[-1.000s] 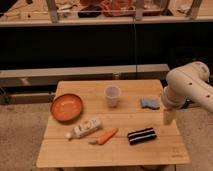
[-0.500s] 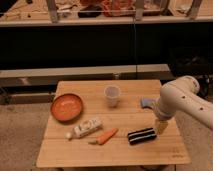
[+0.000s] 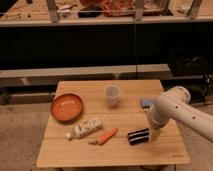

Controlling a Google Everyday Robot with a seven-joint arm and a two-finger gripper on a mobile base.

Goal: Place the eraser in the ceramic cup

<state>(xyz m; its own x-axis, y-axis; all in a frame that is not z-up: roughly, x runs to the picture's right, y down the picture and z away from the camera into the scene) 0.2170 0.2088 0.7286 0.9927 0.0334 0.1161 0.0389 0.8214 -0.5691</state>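
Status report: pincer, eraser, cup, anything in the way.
Pincer near right end of eraser, contact unclear. Eraser flat on table, near front edge. Cup upright, behind and left. Path between clear; carrot left of eraser.

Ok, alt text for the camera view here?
The robot arm's gripper is near the right end of the striped black eraser on a wooden table. A whitish ceramic cup stands farther back; an orange bowl, carrot and white bottle lie left.

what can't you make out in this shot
Camera view:
- Claw, near the eraser's right end: exact height and contact unclear.
- Blue sponge: partly hidden behind the arm.
- Arm's base: cut off by right edge.
- Bottle label: too small to read.
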